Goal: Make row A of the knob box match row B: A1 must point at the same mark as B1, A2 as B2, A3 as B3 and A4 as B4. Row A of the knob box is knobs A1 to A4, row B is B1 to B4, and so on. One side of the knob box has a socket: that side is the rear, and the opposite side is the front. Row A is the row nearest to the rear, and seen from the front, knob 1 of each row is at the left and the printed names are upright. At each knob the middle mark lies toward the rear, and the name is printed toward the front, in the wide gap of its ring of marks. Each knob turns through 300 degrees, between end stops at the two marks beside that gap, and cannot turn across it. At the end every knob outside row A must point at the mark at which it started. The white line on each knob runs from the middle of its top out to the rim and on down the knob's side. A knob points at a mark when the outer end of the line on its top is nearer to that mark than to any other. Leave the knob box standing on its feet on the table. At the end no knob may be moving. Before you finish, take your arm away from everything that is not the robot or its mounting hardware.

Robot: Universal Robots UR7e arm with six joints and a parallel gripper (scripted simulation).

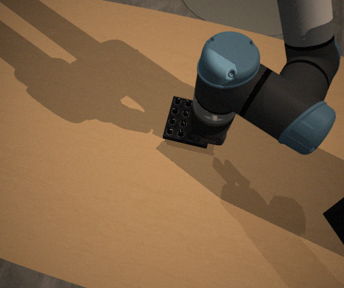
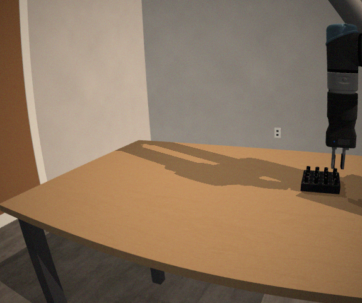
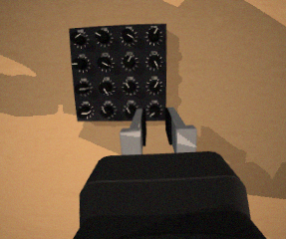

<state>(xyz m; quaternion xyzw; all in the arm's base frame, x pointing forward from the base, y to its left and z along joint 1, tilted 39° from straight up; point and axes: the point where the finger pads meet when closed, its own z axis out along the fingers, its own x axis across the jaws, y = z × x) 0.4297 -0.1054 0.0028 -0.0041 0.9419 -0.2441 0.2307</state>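
Knob box stood on the worktop, with its knobs facing up. Position: nearer the far long edge than the near one in the exterior view, well apart from the two corners at the left end. Sixteen knobs were visible in the wrist view, four by four; the printed names were too small to read.

Fingers: partly open, a moderate gap between them, nothing gripped. They pointed down from the arm. In the wrist view the corner knob at the lower right of the box showed in line with the gap; the left finger overlapped the box's lower edge in that view. Contact with any knob: could not tell.

White lines, wrist view: the upper-right knob pointed up and slightly right; the leftmost knob of the second row down pointed left; the rightmost of that row pointed down and slightly right. Matching of rows A and B could not be judged reliably. In the top view, the arm hid part of the box.
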